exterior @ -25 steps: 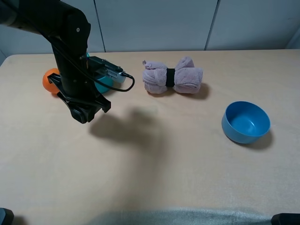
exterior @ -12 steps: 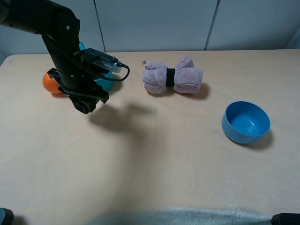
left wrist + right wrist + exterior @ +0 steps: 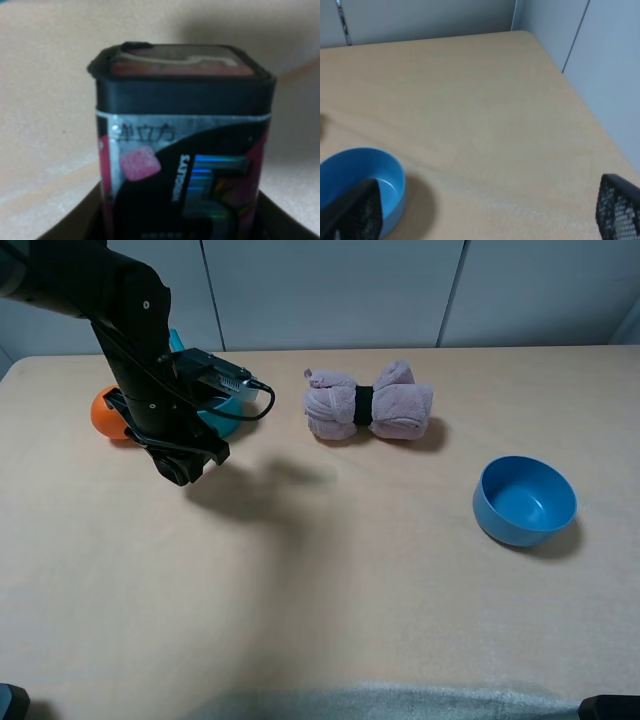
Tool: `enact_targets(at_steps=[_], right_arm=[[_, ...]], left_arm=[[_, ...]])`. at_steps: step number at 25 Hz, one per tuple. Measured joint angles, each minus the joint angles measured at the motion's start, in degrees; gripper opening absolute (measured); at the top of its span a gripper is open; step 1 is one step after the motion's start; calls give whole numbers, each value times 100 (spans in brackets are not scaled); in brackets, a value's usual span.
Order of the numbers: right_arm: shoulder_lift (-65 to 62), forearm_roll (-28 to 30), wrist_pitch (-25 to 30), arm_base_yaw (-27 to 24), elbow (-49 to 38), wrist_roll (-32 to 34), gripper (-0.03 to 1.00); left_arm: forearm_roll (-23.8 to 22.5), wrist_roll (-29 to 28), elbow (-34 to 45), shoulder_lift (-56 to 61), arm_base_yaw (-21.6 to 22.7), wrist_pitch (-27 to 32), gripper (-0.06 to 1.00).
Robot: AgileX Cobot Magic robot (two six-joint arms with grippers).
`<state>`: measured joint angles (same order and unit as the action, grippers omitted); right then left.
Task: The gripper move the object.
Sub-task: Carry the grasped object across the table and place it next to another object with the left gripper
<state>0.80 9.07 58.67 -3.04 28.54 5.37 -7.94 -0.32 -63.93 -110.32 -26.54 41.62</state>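
In the left wrist view the object (image 3: 182,140), a small black rounded box with a red and white printed label, fills the picture and stands upright between the jaws. My left gripper (image 3: 183,465) is shut on it, low over the table at the left, just in front of the orange and the teal pot. In the exterior view the box is lost against the black claw. My right gripper (image 3: 485,210) is open and empty, its mesh-padded fingers (image 3: 620,207) wide apart near the table's right corner.
An orange (image 3: 104,412) and a teal pot (image 3: 218,416) sit right behind the left arm. A rolled lilac towel with a black band (image 3: 368,403) lies at the middle back. A blue bowl (image 3: 524,500) stands at the right and also shows in the right wrist view (image 3: 355,172).
The left arm has moved back and slightly left toward the orange and the teal pot, still holding the box. The right arm has not moved.
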Motion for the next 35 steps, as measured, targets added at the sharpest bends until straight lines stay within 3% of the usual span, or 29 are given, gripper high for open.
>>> enact_targets(at_steps=[35], right_arm=[[0, 0, 0, 0, 0, 0, 65]], left_arm=[[0, 199, -54, -333, 0, -347, 53]])
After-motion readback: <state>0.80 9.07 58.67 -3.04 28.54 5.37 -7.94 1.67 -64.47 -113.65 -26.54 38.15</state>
